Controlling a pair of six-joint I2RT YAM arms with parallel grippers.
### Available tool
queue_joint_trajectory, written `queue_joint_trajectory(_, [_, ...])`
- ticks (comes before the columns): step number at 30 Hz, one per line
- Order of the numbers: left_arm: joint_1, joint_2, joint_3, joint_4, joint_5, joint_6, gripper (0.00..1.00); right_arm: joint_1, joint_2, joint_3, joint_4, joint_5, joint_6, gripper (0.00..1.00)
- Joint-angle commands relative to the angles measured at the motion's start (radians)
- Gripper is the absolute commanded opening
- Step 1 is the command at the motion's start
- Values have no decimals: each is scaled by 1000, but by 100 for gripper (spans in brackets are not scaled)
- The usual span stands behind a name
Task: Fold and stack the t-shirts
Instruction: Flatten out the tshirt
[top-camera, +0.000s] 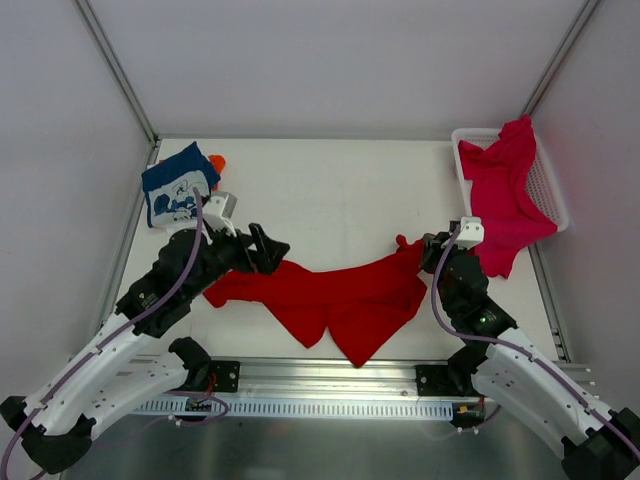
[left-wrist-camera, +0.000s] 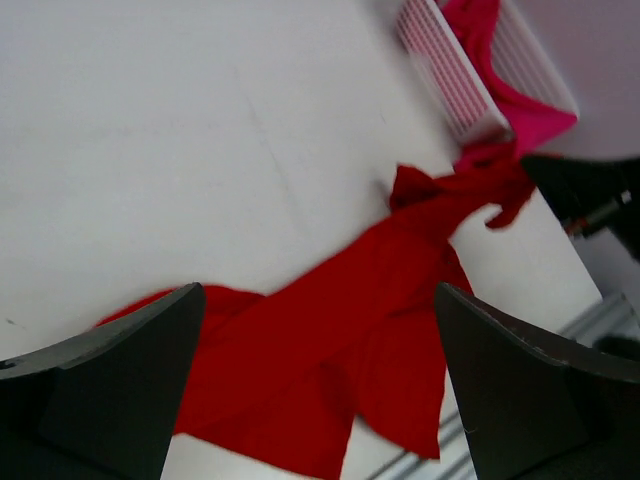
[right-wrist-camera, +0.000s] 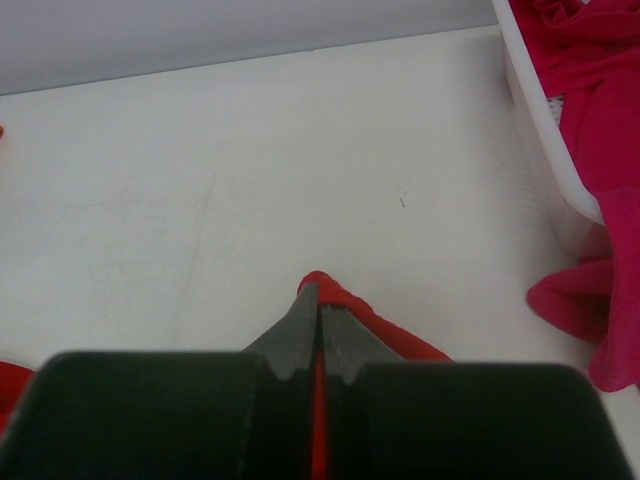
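– Top external: where's the red t-shirt (top-camera: 340, 295)?
– Near edge of the white table (top-camera: 330, 190), between my two arms. It's spread out, crumpled, not folded. Its right corner is bunched at my right gripper (top-camera: 428, 250).
– State of that one?
– Pinched tight on that corner. My right wrist view has red cloth squeezed in the seam between the closed jaws, with a fold poking out past the tips.
– And the left gripper (top-camera: 272, 252)?
– Spread wide, holding nothing. Left wrist view: both dark fingers (left-wrist-camera: 120, 390) stand well apart, and the red shirt lies on the table beyond them. Can't tell if the tips touch the cloth.
– Other shirts?
– A magenta-pink t-shirt (top-camera: 505, 190) is heaped in the white mesh basket (top-camera: 548, 185) at far right. One part hangs over the near rim, just beside my right wrist. A navy t-shirt (top-camera: 178, 185) with white cartoon print lies folded at far left, near my left wrist. A bit of orange cloth (top-camera: 217, 161) peeks out behind it, mostly hidden.
– Stacked?
– Can't tell whether navy lies on the orange. Red and magenta-pink are well apart from both.
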Motion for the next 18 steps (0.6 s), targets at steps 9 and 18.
queue_joint_trajectory(9, [-209,159,-330,-134,93,-158,99,-3,-3,35,2,6,25,0])
queue_joint_trajectory(18, [-527,402,-228,-62,-79,-228,99,-2,-28,38,-52,16,23,0])
